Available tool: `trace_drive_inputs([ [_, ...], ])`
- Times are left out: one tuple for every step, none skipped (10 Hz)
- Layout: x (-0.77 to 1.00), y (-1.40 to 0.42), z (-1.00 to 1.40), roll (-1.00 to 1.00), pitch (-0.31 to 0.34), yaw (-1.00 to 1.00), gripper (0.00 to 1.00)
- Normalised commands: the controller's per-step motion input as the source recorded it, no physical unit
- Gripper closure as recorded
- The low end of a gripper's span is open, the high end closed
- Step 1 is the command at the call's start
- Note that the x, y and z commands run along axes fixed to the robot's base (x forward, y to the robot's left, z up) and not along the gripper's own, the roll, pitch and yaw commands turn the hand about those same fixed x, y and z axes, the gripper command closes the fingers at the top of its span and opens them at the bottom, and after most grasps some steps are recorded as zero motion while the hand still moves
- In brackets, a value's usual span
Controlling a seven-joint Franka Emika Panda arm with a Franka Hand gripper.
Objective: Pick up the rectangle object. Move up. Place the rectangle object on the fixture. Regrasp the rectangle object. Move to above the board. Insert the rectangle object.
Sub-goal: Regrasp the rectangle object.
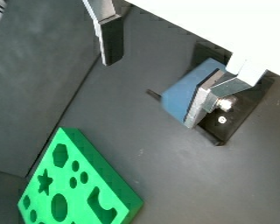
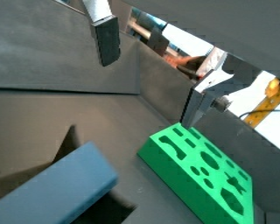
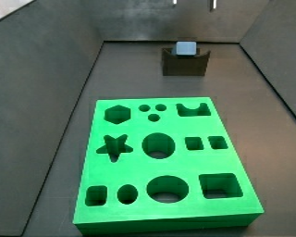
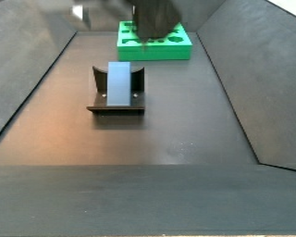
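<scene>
The rectangle object (image 1: pixel 187 93), a light blue block, lies on the fixture (image 1: pixel 220 124) in a wrist view, its square end facing the camera. One gripper finger (image 1: pixel 108 39) hangs well clear of it, the other finger overlaps the block in view but is high above it, and nothing lies between them. The gripper (image 1: pixel 166 61) is spread wide and empty.

In a wrist view, the same block (image 2: pixel 60 185) fills the near foreground, with the green board (image 2: pixel 206 171) beyond it; the dark-padded fingers (image 2: pixel 105 39) stand apart above, touching nothing.

In a side view, the block (image 3: pixel 187 47) sits end-on in the fixture's (image 3: pixel 184 61) notch, well beyond the board (image 3: pixel 166 162); only two finger tips show at the frame's edge, too little to read.

In a side view, the block (image 4: pixel 118 82) lies lengthwise across the fixture (image 4: pixel 115 97), with the board (image 4: pixel 154 43) far behind it and the gripper's dark body above that. The block looks rigid, light and smooth (likely a little slippery), so a regrasp would best pinch its long flat sides near the middle.
</scene>
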Motion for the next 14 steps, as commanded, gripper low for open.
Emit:
trace_drive_inputs([
  [-0.09,-0.7,0.4,1.0,0.03,-0.02,0.0],
  [-0.06,-0.47,0.11,1.0,0.026,-0.02,0.0],
  [-0.04,-0.3,0.01,1.0,0.023,-0.02,0.0],
  [-0.03,-0.09,0.02,1.0,0.02,-0.02,0.0],
  [-0.04,-0.01,0.03,1.0,0.016,-0.02,0.0],
  [-0.04,-0.02,0.01,1.0,0.011,-0.02,0.0],
  [-0.04,-0.02,0.01,1.0,0.007,-0.02,0.0],
  [-0.05,-0.02,0.02,1.0,-0.003,-0.02,0.0],
  [-0.05,-0.02,0.02,1.0,-0.007,-0.01,0.0],
  [-0.04,-0.02,0.01,1.0,-0.017,-0.01,0.0],
  [-0.04,-0.02,0.0,1.0,-0.025,-0.01,0.0],
  [-0.03,-0.02,0.0,1.0,-0.031,-0.01,0.0],
  [-0.03,-0.02,0.0,1.0,-0.033,-0.01,0.0],
  [-0.03,-0.02,0.0,1.0,-0.033,-0.01,0.0],
])
